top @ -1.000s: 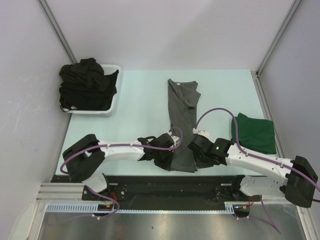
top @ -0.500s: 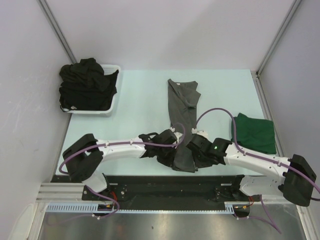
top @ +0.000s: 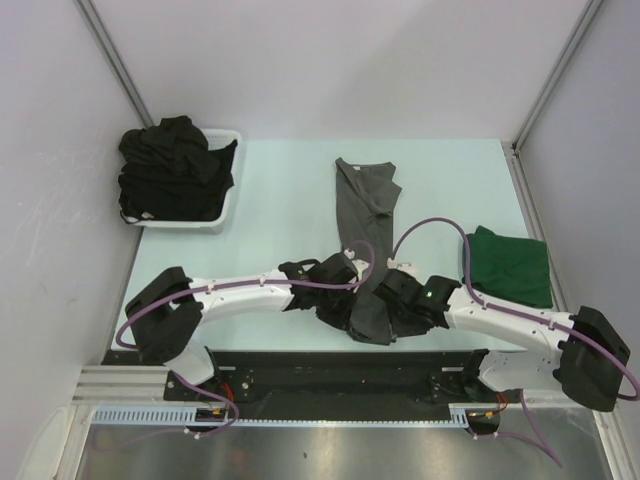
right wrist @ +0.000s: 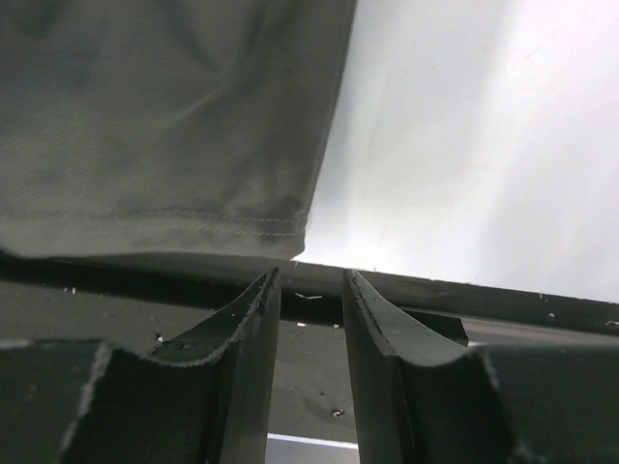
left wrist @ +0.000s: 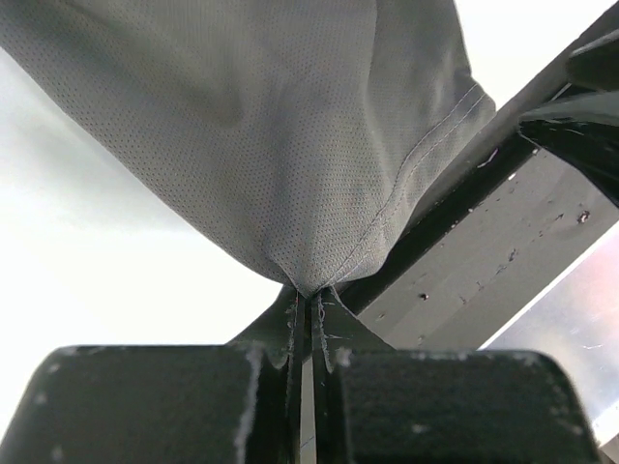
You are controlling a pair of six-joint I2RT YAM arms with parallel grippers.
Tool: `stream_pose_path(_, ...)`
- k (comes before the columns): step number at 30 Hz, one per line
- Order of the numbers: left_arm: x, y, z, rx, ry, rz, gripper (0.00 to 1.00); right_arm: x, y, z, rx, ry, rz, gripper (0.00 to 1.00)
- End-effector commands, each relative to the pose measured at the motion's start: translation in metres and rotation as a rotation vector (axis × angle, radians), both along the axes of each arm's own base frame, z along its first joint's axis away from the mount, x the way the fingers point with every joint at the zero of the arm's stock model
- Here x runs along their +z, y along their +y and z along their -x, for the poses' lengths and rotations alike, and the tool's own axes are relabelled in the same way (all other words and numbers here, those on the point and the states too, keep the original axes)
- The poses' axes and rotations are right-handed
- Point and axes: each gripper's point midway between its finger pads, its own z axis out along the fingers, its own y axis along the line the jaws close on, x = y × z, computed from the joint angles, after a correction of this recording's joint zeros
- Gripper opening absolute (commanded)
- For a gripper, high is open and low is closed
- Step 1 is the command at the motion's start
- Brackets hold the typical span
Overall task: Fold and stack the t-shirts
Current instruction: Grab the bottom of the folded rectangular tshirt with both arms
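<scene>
The charcoal grey t-shirt (top: 362, 205) lies as a long strip down the middle of the pale table (top: 270, 230), with its near end bunched between both arms. My left gripper (top: 350, 302) is shut on the hem corner of that shirt (left wrist: 290, 145), and the fabric hangs taut from the fingertips (left wrist: 308, 295). To the shirt's right, my right gripper (top: 393, 305) stands open with nothing between its fingers (right wrist: 253, 309), and the grey hem (right wrist: 164, 126) lies just beyond them. A dark green t-shirt (top: 510, 265) lies folded at the right. Black t-shirts (top: 170, 165) are piled in the basket.
The white plastic basket (top: 226, 205) stands at the back left. The black base plate (top: 350, 365) runs along the table's near edge, right under both grippers. Grey walls close in on both sides.
My left gripper has shut on the grey shirt's near hem and shifted slightly right and away with it, bunching that end. The right arm has crept a little left.
</scene>
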Motion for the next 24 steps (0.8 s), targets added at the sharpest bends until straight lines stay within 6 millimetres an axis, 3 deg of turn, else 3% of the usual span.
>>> stream_pose_path(1,0.029,-0.012,-0.01,-0.022,-0.069,0.05,0.0,-0.008,-0.004,-0.004,-0.058,0.017,0.009,0.38)
stream_pose_path(13,0.057,-0.026,-0.02,-0.04,-0.111,0.084,0.0,-0.018,0.002,-0.01,-0.098,0.055,-0.009,0.38)
stream_pose_path(24,0.06,-0.026,-0.021,-0.053,-0.113,0.076,0.0,-0.021,0.004,-0.018,-0.165,0.071,-0.018,0.38)
